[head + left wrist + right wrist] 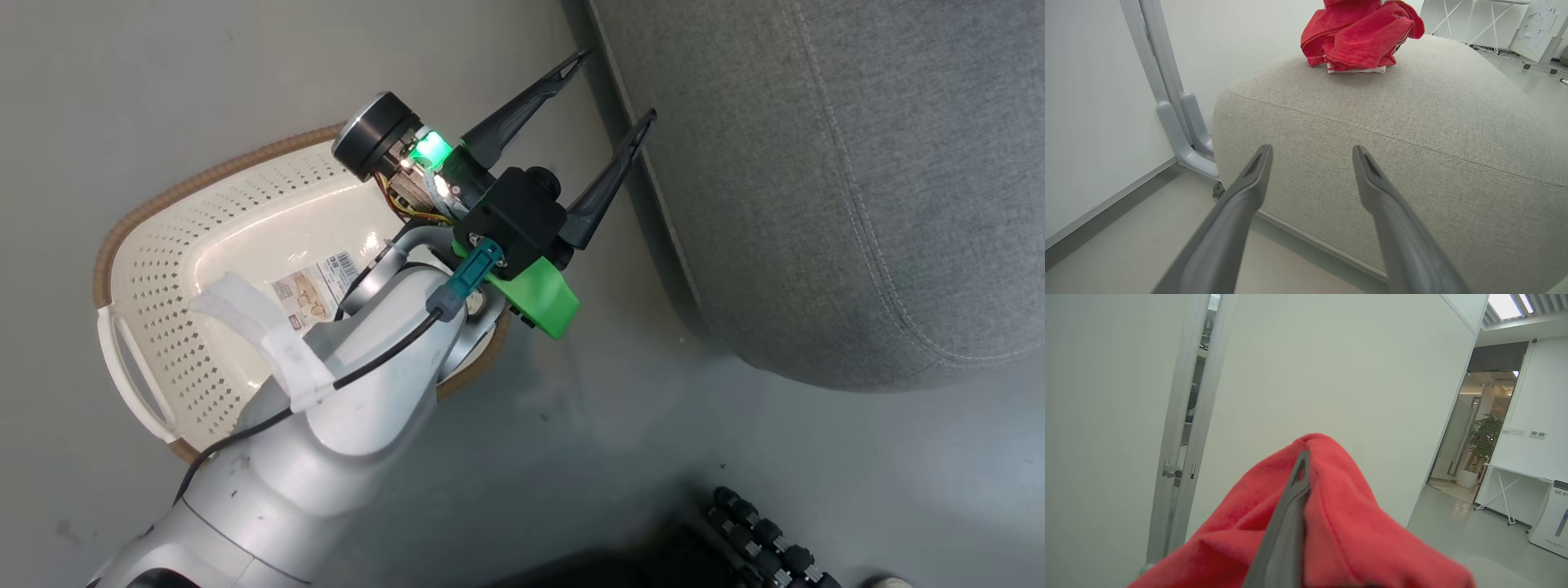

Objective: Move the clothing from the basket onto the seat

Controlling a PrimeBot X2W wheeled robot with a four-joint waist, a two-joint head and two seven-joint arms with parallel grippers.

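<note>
The left end effector [618, 85] hangs released, its two dark fingers spread wide, over the floor [571, 425] between the basket [163, 278] on the left and the seat [816, 163] on the right. The basket stands on the floor with the paper label [314, 290] on its bottom showing. A crumpled red bundle [1359, 36] of clothing lies on top of the seat, toward its far side. The right end effector [1301, 465] is clenched on a red garment [1355, 522] that drapes around its fingers.
</note>
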